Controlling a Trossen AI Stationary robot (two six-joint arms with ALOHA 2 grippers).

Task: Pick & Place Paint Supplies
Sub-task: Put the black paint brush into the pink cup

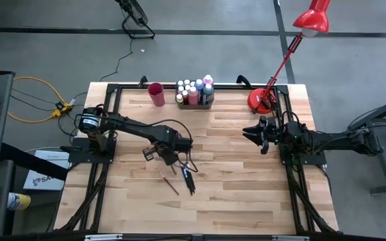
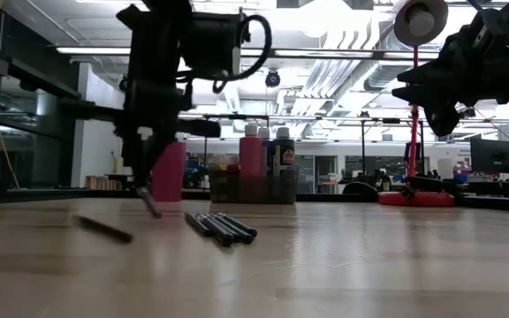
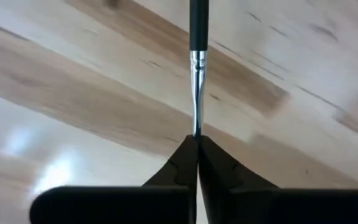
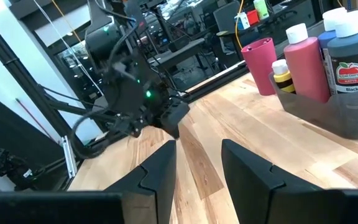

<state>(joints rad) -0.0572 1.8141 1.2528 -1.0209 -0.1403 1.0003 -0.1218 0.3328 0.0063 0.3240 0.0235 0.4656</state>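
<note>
At the centre of the high view, the left gripper [image 3: 197, 140] pinches a thin, light, stiff paintbrush [image 3: 197, 37] by its seemingly slippery metal ferrule, jaws closed, just above the worktop [image 1: 246, 181].

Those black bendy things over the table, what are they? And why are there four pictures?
They are two robot arms, each ending in a two-finger hand. One picture looks down from above, one looks level across the tabletop, and two come from little cameras on the arms' wrists.

On the wooden table stand a pink-red cup and a grey tray full of paint bottles. A few paintbrushes lie loose in the middle.

The left hand is down near those brushes, pinched shut on one thin paintbrush; its wrist camera shows this close up. The right hand waits at the side, fingers apart, holding nothing.
</note>
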